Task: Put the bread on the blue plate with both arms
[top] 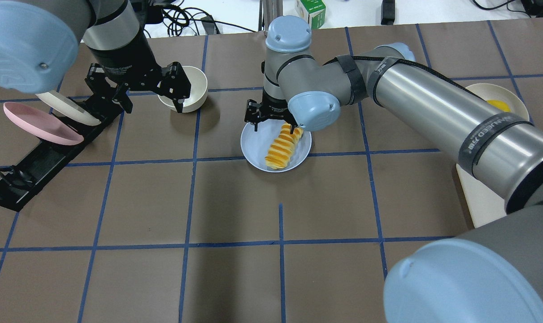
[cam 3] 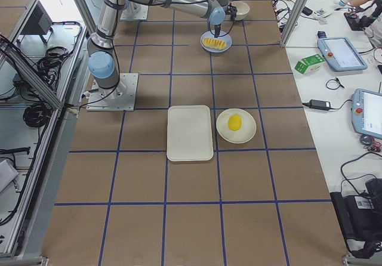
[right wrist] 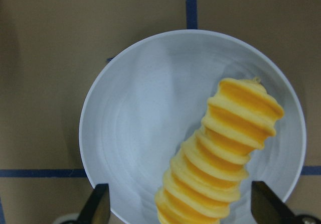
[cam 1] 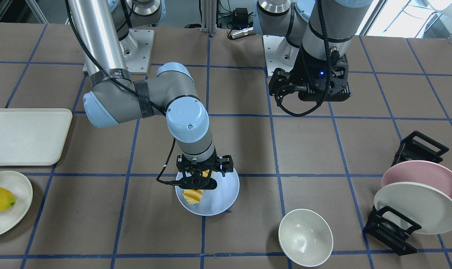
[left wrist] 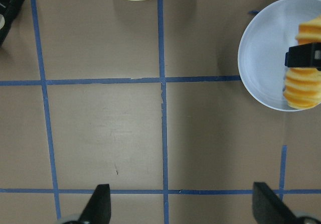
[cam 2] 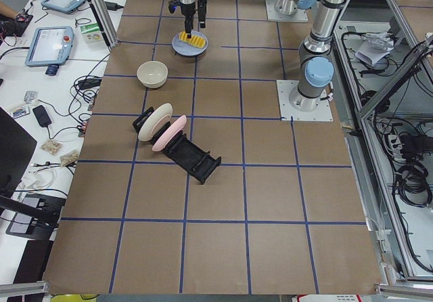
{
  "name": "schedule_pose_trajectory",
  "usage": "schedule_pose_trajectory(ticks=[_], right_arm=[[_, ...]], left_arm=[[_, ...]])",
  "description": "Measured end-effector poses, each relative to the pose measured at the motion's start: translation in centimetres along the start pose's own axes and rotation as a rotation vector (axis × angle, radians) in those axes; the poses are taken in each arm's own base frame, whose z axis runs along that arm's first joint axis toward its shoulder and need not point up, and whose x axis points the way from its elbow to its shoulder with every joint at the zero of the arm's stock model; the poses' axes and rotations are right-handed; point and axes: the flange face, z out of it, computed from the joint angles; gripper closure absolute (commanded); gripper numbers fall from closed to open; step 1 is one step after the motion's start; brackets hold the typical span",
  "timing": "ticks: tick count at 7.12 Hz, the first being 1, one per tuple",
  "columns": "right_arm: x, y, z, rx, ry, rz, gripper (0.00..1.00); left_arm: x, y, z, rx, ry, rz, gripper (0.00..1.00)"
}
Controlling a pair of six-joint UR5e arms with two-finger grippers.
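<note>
The bread (top: 284, 150) lies diagonally on the blue plate (top: 258, 146) near the table's middle. Both also show in the right wrist view: the bread (right wrist: 225, 148) and the plate (right wrist: 140, 123). My right gripper (top: 275, 128) hangs just above the plate, open, its jaws wide apart on either side of the bread's end and clear of it. In the front view the right gripper (cam 1: 201, 175) covers part of the bread (cam 1: 194, 196). My left gripper (top: 154, 107) is open and empty, above the table nearer to me than the rack and a cream bowl.
A cream bowl (top: 186, 87) stands left of the plate. A black rack (top: 29, 175) holds a pink plate (top: 42, 128) and a cream plate (top: 69, 112). On the robot's right are a cream tray (cam 1: 24, 136) and a lemon (cam 1: 0, 198) on a cream plate (cam 1: 16, 220).
</note>
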Motion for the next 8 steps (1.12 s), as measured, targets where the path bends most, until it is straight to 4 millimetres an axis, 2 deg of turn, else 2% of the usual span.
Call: schedule_pose_trajectory(ticks=[1,2,3,5,6,7,8], right_arm=[[1.1,-0.1,-2.0,0.009,0.013,0.010,0.00],[3.6,-0.1,-5.7,0.016,0.048,0.025,0.00],[7.3,0.2,-10.0,0.015,0.080,0.044,0.00],[14.3,2.7,-17.8,-0.028,0.114,0.113,0.00],[16.4,4.6,-20.8,-0.054,0.118,0.126,0.00],[17.7,6.2,-22.7,-0.079,0.120,0.104,0.00],[18.4,7.2,-23.7,-0.098,0.121,0.079,0.00]], left_arm=[[0.0,0.0,0.0,0.000,0.000,0.000,0.00],[-0.1,0.1,-0.2,0.003,-0.001,-0.001,0.00],[-0.1,0.1,-0.4,0.009,-0.001,-0.002,0.00],[-0.1,0.2,-0.7,0.013,0.007,-0.003,0.00],[0.0,0.2,-0.7,0.012,0.024,-0.004,0.00],[0.2,0.2,-0.8,0.013,0.049,-0.007,0.00],[0.3,0.2,-0.9,0.013,0.065,-0.011,0.00]])
